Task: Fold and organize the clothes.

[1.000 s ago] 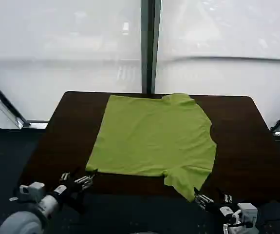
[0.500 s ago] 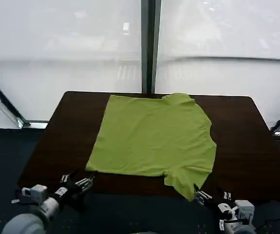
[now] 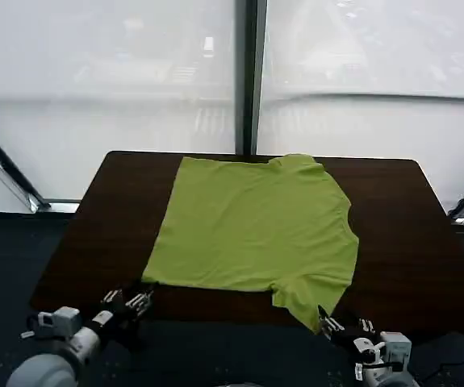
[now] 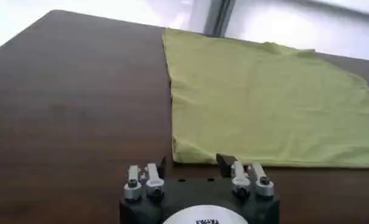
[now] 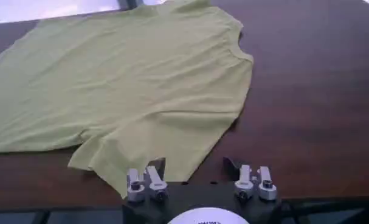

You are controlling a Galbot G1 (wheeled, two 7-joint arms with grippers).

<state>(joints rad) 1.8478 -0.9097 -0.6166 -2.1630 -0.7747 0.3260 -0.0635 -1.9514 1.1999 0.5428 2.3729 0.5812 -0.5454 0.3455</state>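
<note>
The clothes are one lime-green T-shirt (image 3: 256, 226) lying flat on the dark wooden table (image 3: 401, 242), with its plain side up and a sleeve (image 3: 312, 300) pointing toward the near edge. My left gripper (image 3: 131, 303) hovers open at the near edge, just short of the shirt's near left corner (image 4: 177, 157). In the left wrist view the gripper (image 4: 193, 163) holds nothing between its fingers. My right gripper (image 3: 338, 326) is open beside the near sleeve. In the right wrist view one fingertip of the gripper (image 5: 194, 164) overlaps the sleeve's hem (image 5: 105, 161) and the other is over bare wood.
Bare tabletop (image 3: 102, 234) flanks the shirt on both sides. The table's far edge meets a window wall with a dark vertical post (image 3: 252, 76). Dark floor (image 3: 6, 266) surrounds the table.
The right wrist has slid a little to the left along the near edge, and the left wrist has dropped slightly. The shirt has not moved.
</note>
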